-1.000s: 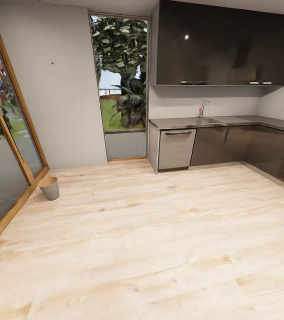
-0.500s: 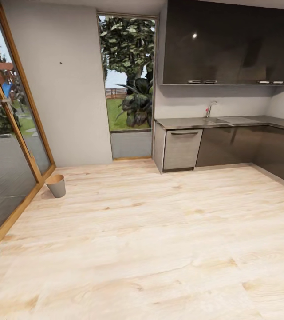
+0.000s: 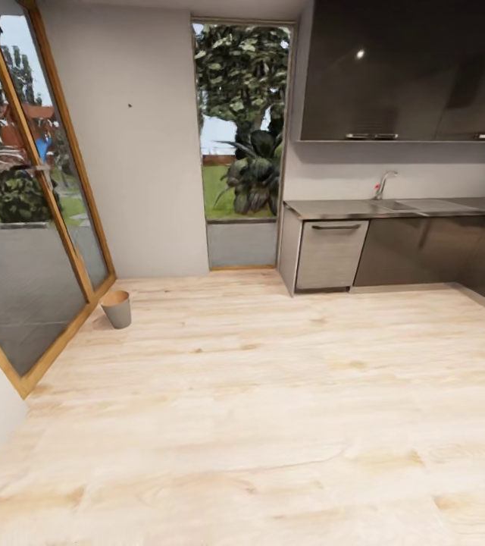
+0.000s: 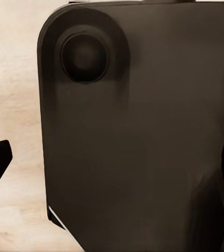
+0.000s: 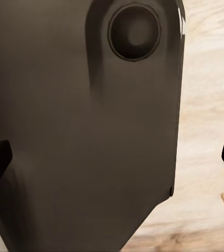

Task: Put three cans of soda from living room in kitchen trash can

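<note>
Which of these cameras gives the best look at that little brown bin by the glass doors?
The head view: the trash can stands upright on the wood floor beside the glass doors, whole and unblocked. Both wrist views look onto a dark robot panel and floor.

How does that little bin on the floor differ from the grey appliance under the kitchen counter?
The bin is round and tapered with a brown inside; the grey appliance is flat-fronted and rectangular. The bin stands free on the wood floor beside the wood-framed glass door; the appliance is built in under the counter. The bin's mouth is open at the top; the appliance is closed, with a bar handle. Both look grey outside.
</note>
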Controlling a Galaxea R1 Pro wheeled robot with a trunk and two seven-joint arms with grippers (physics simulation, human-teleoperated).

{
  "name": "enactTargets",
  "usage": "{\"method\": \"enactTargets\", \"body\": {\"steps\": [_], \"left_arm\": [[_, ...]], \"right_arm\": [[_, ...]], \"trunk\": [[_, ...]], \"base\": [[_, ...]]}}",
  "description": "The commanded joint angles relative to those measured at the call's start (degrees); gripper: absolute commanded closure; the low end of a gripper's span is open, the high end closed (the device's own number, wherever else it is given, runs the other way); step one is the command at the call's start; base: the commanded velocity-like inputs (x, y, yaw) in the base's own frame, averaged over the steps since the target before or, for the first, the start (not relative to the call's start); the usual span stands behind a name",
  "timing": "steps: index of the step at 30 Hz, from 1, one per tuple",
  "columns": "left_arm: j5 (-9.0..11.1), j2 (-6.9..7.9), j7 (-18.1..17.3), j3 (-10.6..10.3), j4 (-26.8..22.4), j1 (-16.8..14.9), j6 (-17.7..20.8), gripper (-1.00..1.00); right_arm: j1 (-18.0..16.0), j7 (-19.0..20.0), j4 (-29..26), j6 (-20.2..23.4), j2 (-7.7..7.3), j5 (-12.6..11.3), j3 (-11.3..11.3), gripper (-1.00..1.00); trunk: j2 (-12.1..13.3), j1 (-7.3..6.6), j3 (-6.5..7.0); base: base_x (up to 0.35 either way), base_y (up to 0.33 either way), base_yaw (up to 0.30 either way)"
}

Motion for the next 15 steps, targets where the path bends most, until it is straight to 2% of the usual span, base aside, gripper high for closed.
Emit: {"method": "enactTargets", "body": {"steps": [1,5,15], "left_arm": [[0.0,-0.01,0.0,0.0,0.0,0.0,0.0,-1.00],[0.2,-0.04,0.1,0.1,-0.1,0.0,0.1,-1.00],[0.4,-0.04,0.2,0.0,-0.4,0.0,0.4,-1.00]], "right_arm": [[0.0,0.0,0.0,0.0,0.00,0.0,0.0,-1.00],[0.0,0.0,0.0,0.0,0.00,0.0,0.0,-1.00],[0.0,0.0,0.0,0.0,0.00,0.0,0.0,-1.00]], "trunk": [[0.0,0.00,-0.06],[0.0,0.00,-0.30],[0.0,0.00,-0.90]], "base": [[0.000,0.000,0.204],[0.079,0.000,0.201],[0.312,-0.025,0.200]]}}
